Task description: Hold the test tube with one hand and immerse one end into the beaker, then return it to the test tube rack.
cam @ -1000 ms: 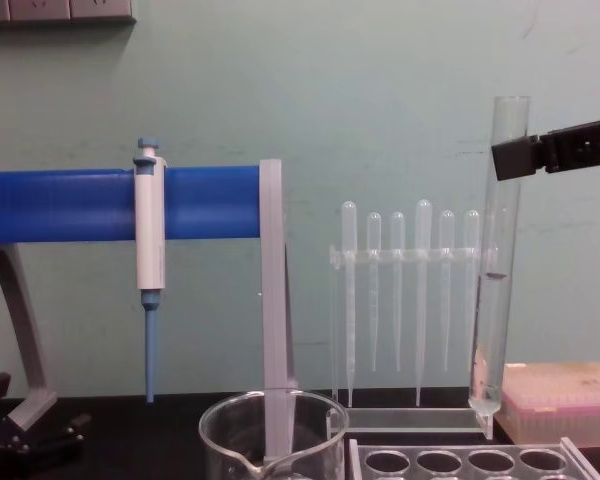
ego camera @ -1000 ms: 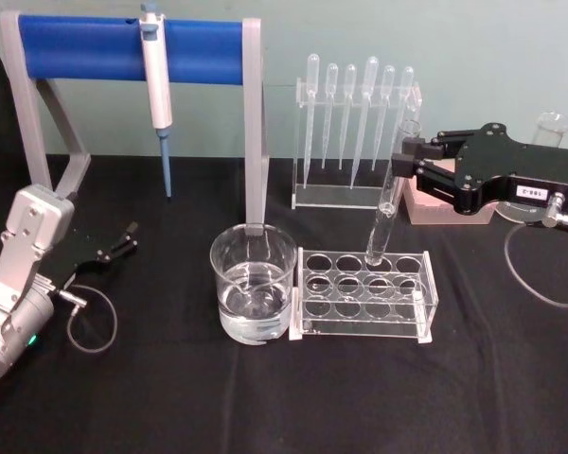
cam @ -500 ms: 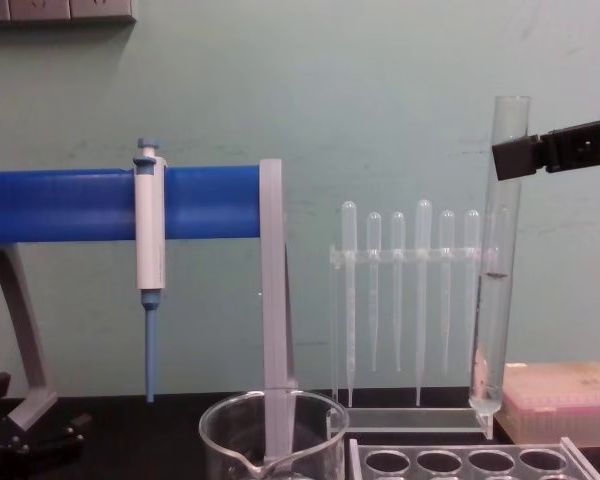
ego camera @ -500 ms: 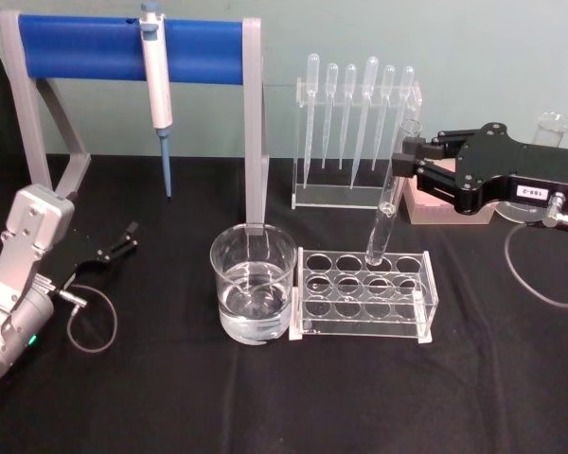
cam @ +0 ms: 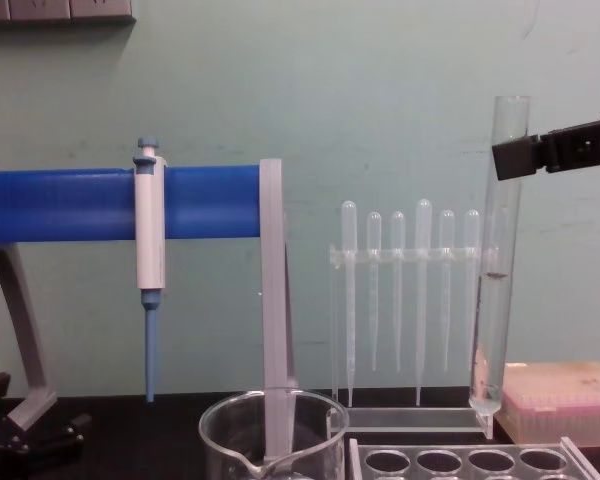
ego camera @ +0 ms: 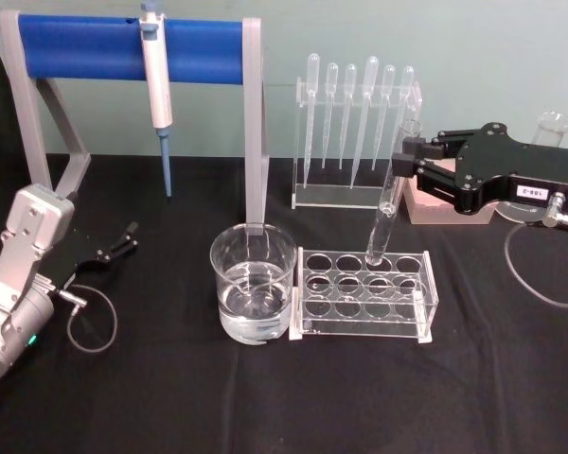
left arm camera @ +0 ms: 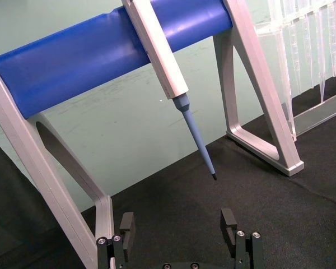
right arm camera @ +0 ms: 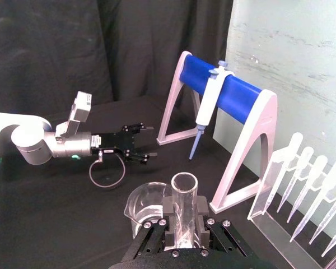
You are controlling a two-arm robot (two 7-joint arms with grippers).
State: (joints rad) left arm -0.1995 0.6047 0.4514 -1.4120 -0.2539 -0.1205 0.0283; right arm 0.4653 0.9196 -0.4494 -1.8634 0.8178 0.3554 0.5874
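The test tube (ego camera: 388, 203) is a long clear glass tube, held nearly upright and leaning slightly. My right gripper (ego camera: 409, 156) is shut on it just below the open rim, which shows between the fingers in the right wrist view (right arm camera: 184, 193). In the chest view the test tube's (cam: 496, 300) rounded end hangs a little above the clear rack (cam: 460, 462), with the right gripper (cam: 515, 158) at the upper right. The beaker (ego camera: 254, 284) holds clear liquid and stands left of the rack. My left gripper (ego camera: 123, 241) rests open at the far left, its fingers (left arm camera: 228, 219) spread apart.
A clear rack (ego camera: 364, 293) with round holes stands right of the beaker. Behind it are a holder of plastic pipettes (ego camera: 355, 123) and a pink box (ego camera: 426, 203). A white-and-blue micropipette (ego camera: 156, 85) hangs on the blue-barred stand (ego camera: 95, 47) at back left.
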